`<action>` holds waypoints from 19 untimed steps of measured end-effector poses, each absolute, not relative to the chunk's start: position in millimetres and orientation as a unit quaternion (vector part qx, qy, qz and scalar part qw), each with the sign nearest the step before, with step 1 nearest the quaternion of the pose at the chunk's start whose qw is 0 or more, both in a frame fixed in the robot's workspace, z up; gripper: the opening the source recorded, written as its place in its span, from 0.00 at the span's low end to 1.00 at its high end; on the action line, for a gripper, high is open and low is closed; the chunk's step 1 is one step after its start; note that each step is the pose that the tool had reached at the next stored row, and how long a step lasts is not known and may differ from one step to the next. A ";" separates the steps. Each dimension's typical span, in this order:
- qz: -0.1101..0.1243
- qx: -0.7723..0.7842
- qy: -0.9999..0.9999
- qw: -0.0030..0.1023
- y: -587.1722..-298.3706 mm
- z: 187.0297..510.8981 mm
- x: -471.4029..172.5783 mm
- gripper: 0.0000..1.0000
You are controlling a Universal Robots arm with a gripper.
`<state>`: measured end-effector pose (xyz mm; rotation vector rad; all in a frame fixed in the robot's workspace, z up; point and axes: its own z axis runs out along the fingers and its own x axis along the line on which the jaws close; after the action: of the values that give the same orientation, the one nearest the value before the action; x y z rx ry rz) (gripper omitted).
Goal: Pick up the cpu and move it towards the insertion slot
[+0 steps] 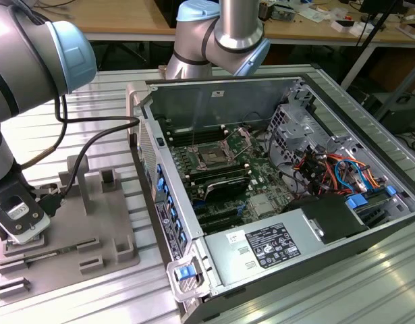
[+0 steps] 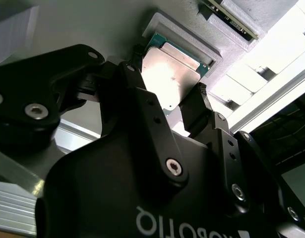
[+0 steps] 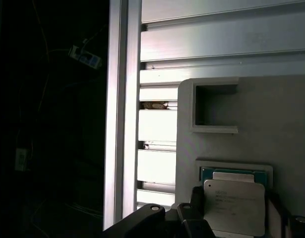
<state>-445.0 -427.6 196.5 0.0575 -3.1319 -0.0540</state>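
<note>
Clamped between the black fingers (image 2: 194, 109) of the black two-finger gripper (image 2: 167, 82): a small flat square cpu with silvery metal top (image 3: 234, 208), seemingly pinched on two opposite edges, jaws spread no wider than the chip. Held in a recess (image 3: 235, 172) in the large grey plastic fixture plate (image 1: 106, 223), at eight o'clock in the exterior view. Well apart, toward three o'clock from there and beyond the open grey metal computer case's wall (image 1: 153, 169): the square shiny-framed insertion slot with dark centre (image 1: 212, 156). Judged gripped, not yet lifted or carried across.

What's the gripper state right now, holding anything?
Gripper: shut on the cpu, still in the grey fixture plate.
</note>
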 end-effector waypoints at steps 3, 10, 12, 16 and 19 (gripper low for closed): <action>-0.018 0.018 -1.000 0.004 -427.6 196.5 -445.0 0.55; -0.021 0.018 -1.000 0.005 -427.6 196.5 -445.0 0.55; -0.021 0.018 -1.000 0.005 -427.6 196.5 -445.0 0.55; -0.022 0.018 -1.000 0.005 -427.6 196.5 -445.0 0.55; -0.022 0.018 -1.000 0.005 -427.7 197.2 -445.1 0.55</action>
<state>-445.1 -427.7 197.2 0.0577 -3.1304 -0.0703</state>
